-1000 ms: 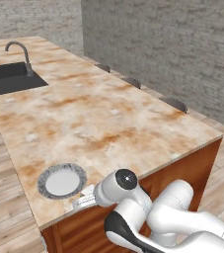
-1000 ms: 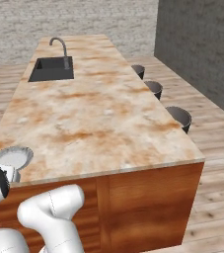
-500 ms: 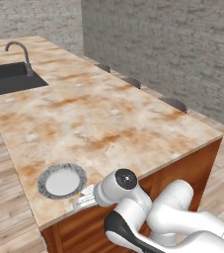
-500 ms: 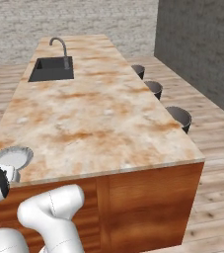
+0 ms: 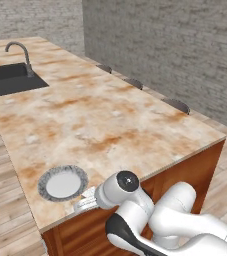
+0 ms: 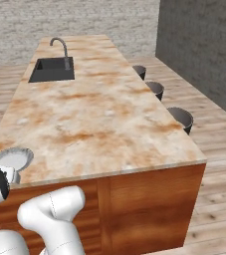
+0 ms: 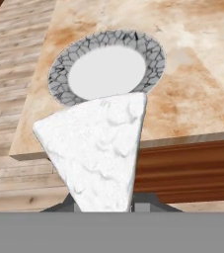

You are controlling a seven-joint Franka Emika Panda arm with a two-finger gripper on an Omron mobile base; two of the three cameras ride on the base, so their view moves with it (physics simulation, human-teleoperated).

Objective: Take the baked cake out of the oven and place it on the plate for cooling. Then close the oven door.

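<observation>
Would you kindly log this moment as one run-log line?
hand: shut on cake slice | plate: bare, on island counter near its edge | slice: short of plate

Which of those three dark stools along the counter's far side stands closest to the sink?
The stool at the far end of the row, level with the sink; the other two stand nearer the counter's near corner.

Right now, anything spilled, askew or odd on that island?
Nothing stands out. The plate sits flat and bare near the counter corner. The tool is shut on the cake slice, short of the plate, out past the counter edge.
</observation>
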